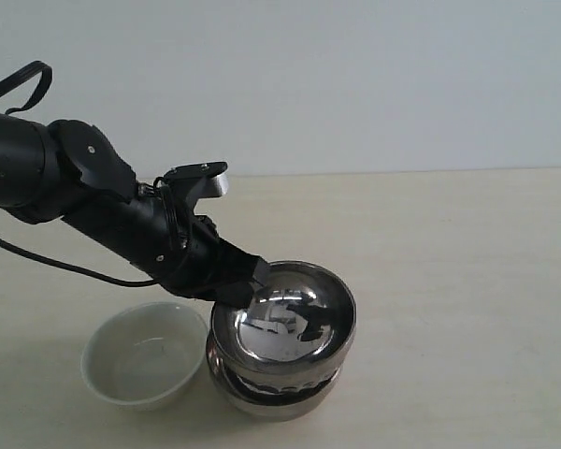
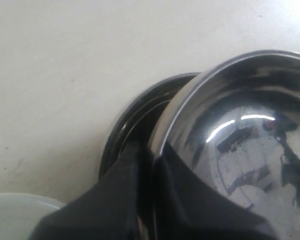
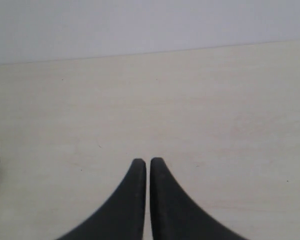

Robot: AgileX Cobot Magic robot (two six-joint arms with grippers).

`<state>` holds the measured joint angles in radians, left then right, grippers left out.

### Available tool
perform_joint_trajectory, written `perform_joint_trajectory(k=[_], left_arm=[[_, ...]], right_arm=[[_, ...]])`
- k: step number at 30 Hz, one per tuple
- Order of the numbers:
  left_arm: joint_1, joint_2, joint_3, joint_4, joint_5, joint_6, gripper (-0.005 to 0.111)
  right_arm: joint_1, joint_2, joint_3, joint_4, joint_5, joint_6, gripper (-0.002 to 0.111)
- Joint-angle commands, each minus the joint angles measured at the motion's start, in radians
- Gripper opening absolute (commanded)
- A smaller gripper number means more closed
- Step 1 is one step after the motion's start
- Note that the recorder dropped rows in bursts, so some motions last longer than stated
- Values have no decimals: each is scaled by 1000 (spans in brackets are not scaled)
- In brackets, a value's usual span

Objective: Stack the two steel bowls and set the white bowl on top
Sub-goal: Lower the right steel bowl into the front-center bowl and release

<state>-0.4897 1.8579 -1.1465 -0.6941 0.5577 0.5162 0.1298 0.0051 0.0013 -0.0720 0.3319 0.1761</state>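
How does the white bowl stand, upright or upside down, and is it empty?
Upright and empty: the white bowl stands with its open mouth facing up, and its smooth inside shows nothing in it.

High exterior, close wrists, shared bowls (image 1: 282, 323)

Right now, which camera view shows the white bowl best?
The exterior view: the whole white bowl shows, beside the stacked steel bowls. The left wrist view catches only part of its rim; the right wrist view shows none.

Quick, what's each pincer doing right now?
Left pincer: closed on the rim of the top steel bowl.
Right pincer: closed, holding nothing.
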Motion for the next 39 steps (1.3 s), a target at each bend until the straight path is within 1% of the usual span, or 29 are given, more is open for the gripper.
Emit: perform_joint_trajectory(k=[1, 6, 28, 35, 36, 37, 38, 39], left_arm=[[3, -2, 0, -21, -12, 8, 4], [3, 1, 1, 21, -12, 0, 4], [3, 32, 1, 33, -24, 2, 4], [3, 32, 1, 33, -6, 12, 4], [3, 32, 1, 33, -7, 12, 6], [3, 32, 1, 33, -7, 12, 12], [3, 32, 1, 33, -7, 12, 20], [3, 32, 1, 33, -2, 12, 33]], right_arm=[[3, -5, -1, -8, -7, -1, 0], [3, -5, -1, -8, -7, -1, 0], [3, -5, -1, -8, -7, -1, 0], [3, -5, -1, -8, -7, -1, 0], [3, -5, -1, -8, -7, -1, 0], [3, -5, -1, -8, -7, -1, 0], [3, -5, -1, -8, -7, -1, 0], [3, -5, -1, -8, -7, -1, 0]])
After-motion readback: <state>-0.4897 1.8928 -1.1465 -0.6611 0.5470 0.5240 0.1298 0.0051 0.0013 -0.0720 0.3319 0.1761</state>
